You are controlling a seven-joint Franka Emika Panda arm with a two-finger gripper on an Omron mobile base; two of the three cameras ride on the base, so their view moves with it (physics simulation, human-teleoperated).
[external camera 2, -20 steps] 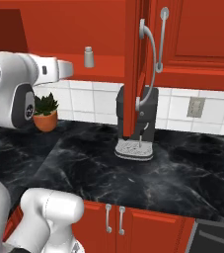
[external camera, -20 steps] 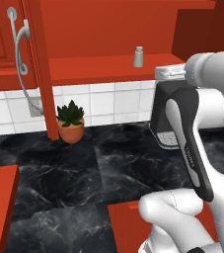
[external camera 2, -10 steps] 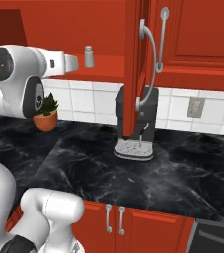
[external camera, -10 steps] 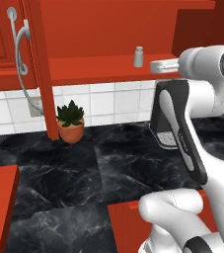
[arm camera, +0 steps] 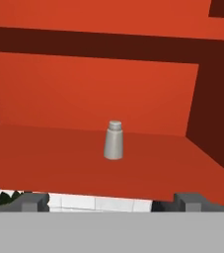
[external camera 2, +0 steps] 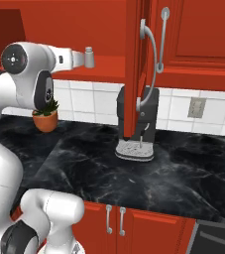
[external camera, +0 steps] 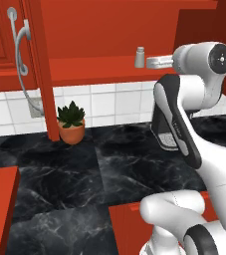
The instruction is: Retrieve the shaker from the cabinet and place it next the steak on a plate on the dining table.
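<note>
Fingers (arm camera: 32,201) of the gripper (arm camera: 114,202) stand spread wide, holding nothing, apart from the shaker (arm camera: 113,141) at the centre of the hand view. It stands upright on the shelf of the open cabinet (arm camera: 59,163). Below, a potted plant (external camera: 71,123) and coffee machine (external camera 2: 136,126) sit on the black counter (external camera 2: 173,173).

Matt grey shaker (arm camera: 113,141), glossy red cabinet (arm camera: 93,94)

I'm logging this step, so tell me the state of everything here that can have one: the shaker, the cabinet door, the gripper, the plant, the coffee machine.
shaker: upright on the cabinet shelf, not held.
cabinet: door swung open, shelf exposed.
gripper: open, aimed at the shaker, short of it.
potted plant: upright on the counter.
coffee machine: upright on the counter, partly hidden behind the open door.
</note>
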